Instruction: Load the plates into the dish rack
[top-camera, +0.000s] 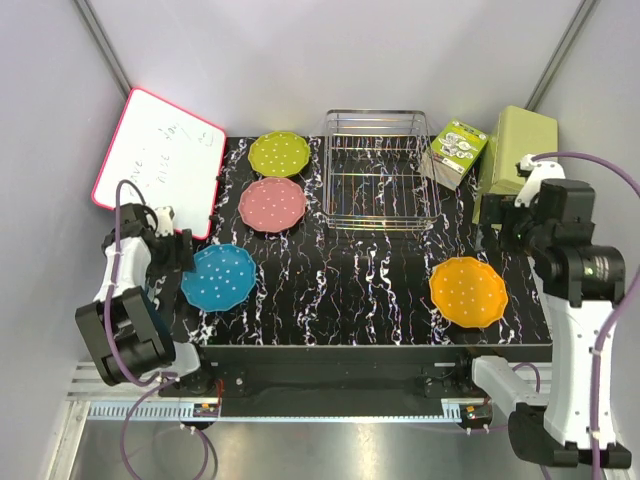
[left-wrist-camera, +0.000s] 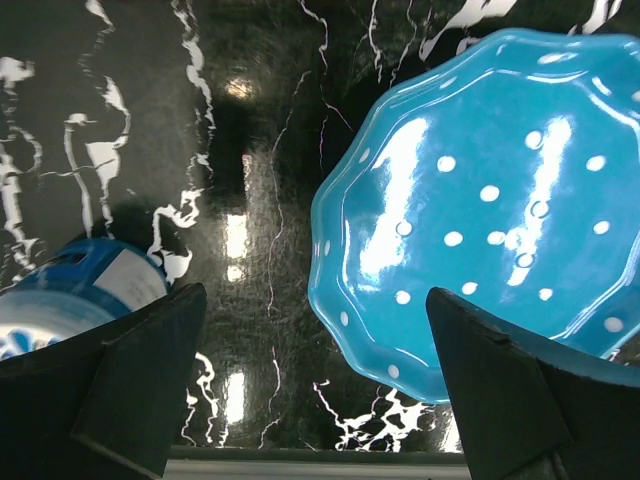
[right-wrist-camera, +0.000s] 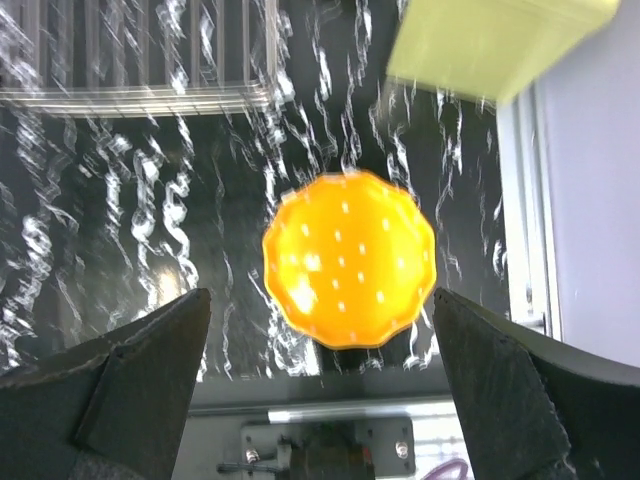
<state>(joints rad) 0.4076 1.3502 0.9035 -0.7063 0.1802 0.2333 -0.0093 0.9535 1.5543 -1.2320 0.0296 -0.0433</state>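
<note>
Left tool (left-wrist-camera: 315, 295) low over worktop (top-camera: 380, 290), jaws wide apart, empty, beside blue plate (left-wrist-camera: 480, 200), right tool (right-wrist-camera: 322, 295) raised, pointing down towards orange plate (right-wrist-camera: 350, 258), jaws wide apart, empty

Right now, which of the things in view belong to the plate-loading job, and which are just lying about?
For the job:
- blue dotted scalloped plastic plate
- pink plate
- lime green plate
- orange plate
- silver wire dish rack

Just lying about:
- pink-framed whiteboard
- olive-green solid box
- small green-and-white printed carton
</note>
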